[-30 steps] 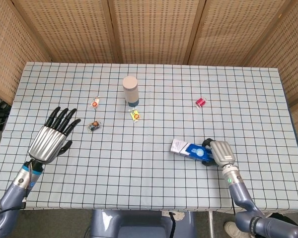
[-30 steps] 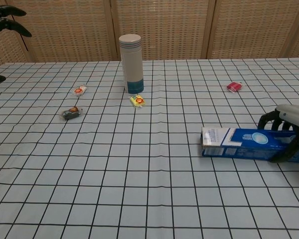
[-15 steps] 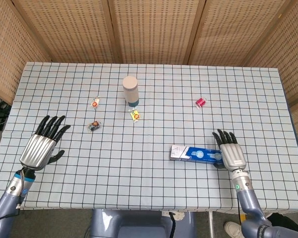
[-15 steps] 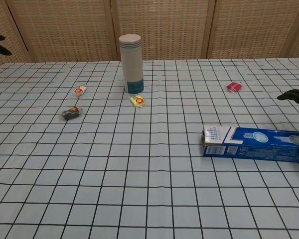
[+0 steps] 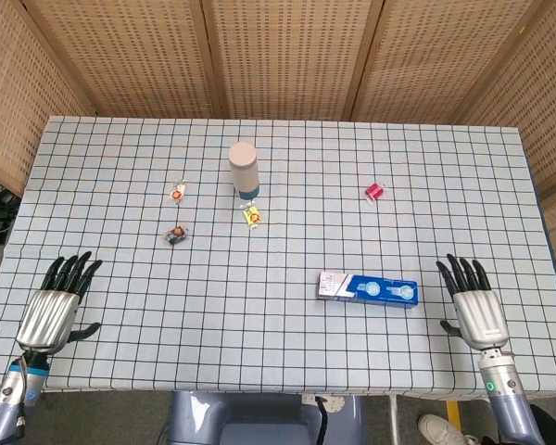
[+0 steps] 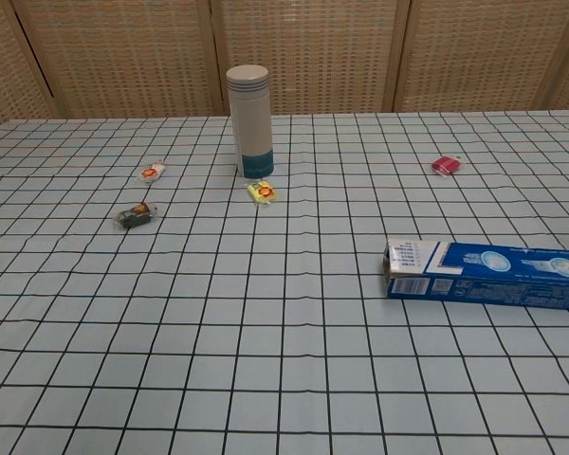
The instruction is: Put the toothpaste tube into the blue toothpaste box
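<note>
Your left hand (image 5: 52, 311) and right hand (image 5: 474, 305) are both spread, holding nothing, at the desk (image 5: 287, 352) front corners. Box (image 5: 368, 288) lies flat just left of right hand, apart. Tube not visible. Bottle (image 5: 244, 171) well behind box.

Blue-and-white toothpaste box (image 5: 367, 289), black-gridded pale cloth (image 5: 287, 352), red packet (image 5: 373, 192)

Left hand (image 5: 51, 311) at the near left table edge, palm down, fingers apart and empty, right hand (image 5: 475, 307) at the near right edge, likewise spread, holding nothing
</note>
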`<move>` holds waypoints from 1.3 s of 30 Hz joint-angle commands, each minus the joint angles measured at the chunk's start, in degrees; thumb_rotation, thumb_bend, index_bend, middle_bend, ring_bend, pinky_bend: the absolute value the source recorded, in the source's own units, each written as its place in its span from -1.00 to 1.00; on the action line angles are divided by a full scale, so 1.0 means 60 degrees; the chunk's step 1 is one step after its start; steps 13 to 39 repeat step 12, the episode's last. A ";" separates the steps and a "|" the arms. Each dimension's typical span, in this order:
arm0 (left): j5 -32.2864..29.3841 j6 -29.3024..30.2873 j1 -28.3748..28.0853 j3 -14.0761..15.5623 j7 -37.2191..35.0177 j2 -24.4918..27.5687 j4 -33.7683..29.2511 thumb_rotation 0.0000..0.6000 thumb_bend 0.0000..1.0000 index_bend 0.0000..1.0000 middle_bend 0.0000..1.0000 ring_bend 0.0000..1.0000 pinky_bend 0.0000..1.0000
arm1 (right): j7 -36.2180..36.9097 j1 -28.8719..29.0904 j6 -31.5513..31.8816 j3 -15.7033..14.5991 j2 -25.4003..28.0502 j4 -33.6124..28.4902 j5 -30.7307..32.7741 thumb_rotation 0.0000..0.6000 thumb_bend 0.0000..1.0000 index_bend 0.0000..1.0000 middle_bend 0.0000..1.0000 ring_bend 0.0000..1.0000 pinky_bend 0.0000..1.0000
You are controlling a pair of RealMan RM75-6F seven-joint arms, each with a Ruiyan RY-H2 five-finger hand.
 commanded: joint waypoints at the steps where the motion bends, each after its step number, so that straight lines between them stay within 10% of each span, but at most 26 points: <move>1: 0.0149 0.0115 0.0267 0.0156 -0.0209 -0.0118 0.0337 1.00 -0.85 -0.88 -1.00 -1.00 -1.00 | 0.0036 -0.0196 0.0245 -0.0063 0.0068 0.0145 -0.0250 1.00 -0.75 -1.00 -1.00 -1.00 -1.00; 39: 0.0153 0.0008 0.0598 -0.0054 -0.0748 -0.0294 0.1196 1.00 -0.84 -0.87 -1.00 -1.00 -1.00 | -0.0032 -0.0531 0.0406 0.0611 0.0204 0.0230 0.0296 1.00 -0.75 -1.00 -1.00 -1.00 -1.00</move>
